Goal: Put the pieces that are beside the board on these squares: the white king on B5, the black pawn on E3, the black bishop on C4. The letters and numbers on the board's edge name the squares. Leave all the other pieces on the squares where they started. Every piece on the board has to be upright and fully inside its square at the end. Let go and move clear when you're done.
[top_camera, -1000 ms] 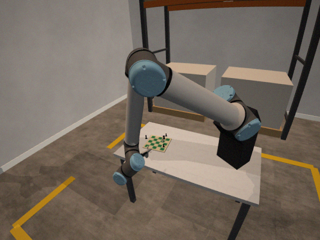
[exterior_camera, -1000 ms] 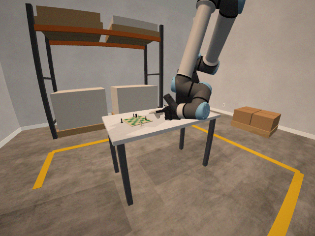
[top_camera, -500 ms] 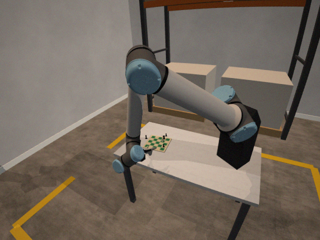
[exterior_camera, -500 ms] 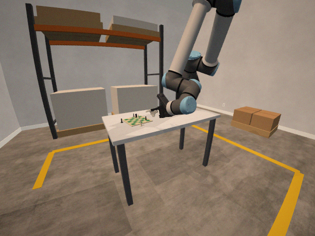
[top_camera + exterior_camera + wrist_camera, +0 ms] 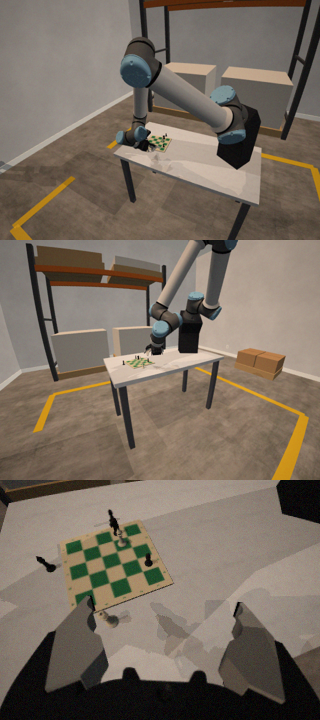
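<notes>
1. The tool (image 5: 162, 630) hangs spread wide over the counter (image 5: 225, 555), gripping nothing.
2. The white king (image 5: 111, 621) stands off the board (image 5: 112, 562), lower left of frame.
3. Two black pieces (image 5: 49, 566) (image 5: 111, 516) also stand off-board, so seemingly no placement is done.

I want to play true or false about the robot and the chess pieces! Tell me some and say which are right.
1. The hand is open and holds nothing. True.
2. A white piece stands on the table just off the board's edge. True.
3. The chessboard has red squares. False: they are green and tan.
4. A black piece stands beside the board, not on it. True.
5. All pieces are on the board. False: some stand on the table beside it.
</notes>
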You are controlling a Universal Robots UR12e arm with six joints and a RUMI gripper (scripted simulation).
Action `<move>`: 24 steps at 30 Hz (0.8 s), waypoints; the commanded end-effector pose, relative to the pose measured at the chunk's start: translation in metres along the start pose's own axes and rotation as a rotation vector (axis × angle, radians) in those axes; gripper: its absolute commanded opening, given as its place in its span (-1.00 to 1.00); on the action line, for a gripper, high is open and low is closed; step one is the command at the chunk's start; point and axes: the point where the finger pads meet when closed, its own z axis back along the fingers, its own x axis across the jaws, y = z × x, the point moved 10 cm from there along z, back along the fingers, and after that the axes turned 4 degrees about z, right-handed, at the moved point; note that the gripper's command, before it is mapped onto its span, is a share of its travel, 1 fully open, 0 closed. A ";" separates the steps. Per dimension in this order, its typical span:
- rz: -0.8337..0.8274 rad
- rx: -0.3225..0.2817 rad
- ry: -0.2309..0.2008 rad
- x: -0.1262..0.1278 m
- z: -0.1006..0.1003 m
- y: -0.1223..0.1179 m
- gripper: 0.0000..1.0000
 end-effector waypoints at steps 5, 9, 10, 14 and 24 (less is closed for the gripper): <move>-0.136 -0.278 -0.089 -0.024 -0.022 0.032 1.00; -0.212 -0.444 -0.114 -0.040 -0.025 0.052 1.00; -0.212 -0.444 -0.114 -0.040 -0.025 0.052 1.00; -0.260 -0.558 -0.120 -0.052 -0.023 0.066 1.00; -0.354 -0.819 -0.099 -0.077 -0.009 0.104 1.00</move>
